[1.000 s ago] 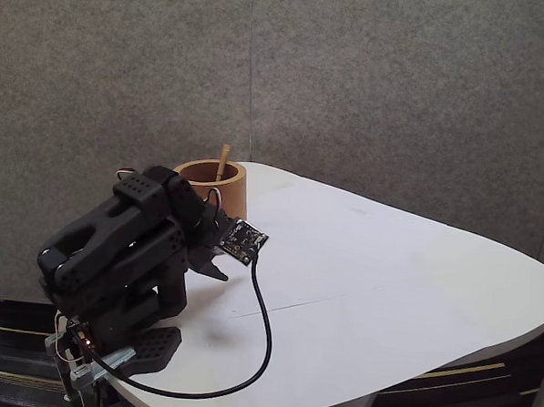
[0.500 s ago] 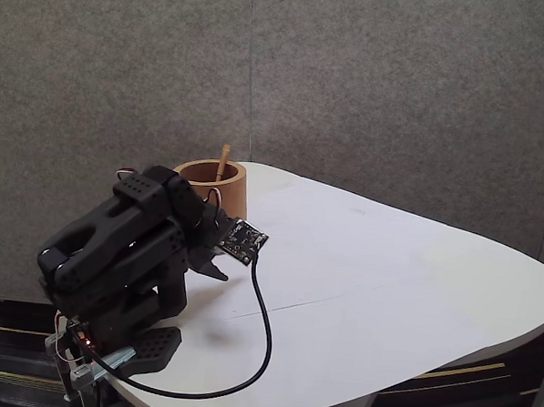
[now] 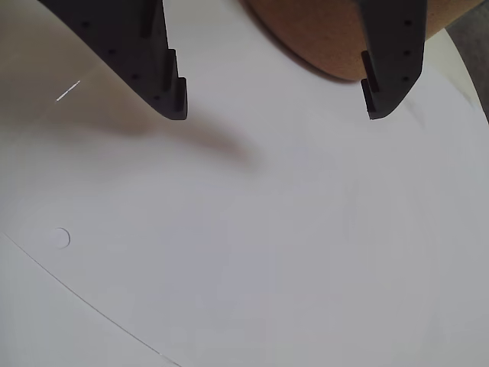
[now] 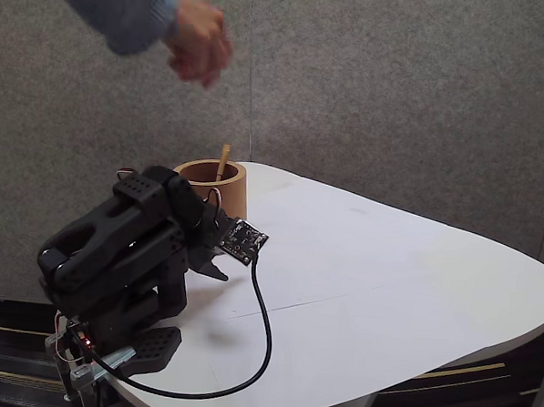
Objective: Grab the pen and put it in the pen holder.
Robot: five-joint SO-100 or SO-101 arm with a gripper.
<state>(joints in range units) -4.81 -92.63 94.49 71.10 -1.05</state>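
Fingers are gaping empty; your blurred hand, upper left, is in the air well above the tan wooden pen in the brown cardboard cup.

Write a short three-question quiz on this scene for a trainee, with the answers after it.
1. True or false: the pen lies flat on the table.
2. Multiple choice: the gripper in the wrist view is A) shut on the pen, B) open with nothing between its fingers, C) shut on a cable.
3. Short answer: what shows at the top left of the fixed view, above the pen holder?

Key
1. False. The pen stands tilted inside the pen holder, its top poking above the rim.
2. B. The two fingers are wide apart over bare table.
3. A person's hand, blurred, with a sleeve, in the air above the arm.
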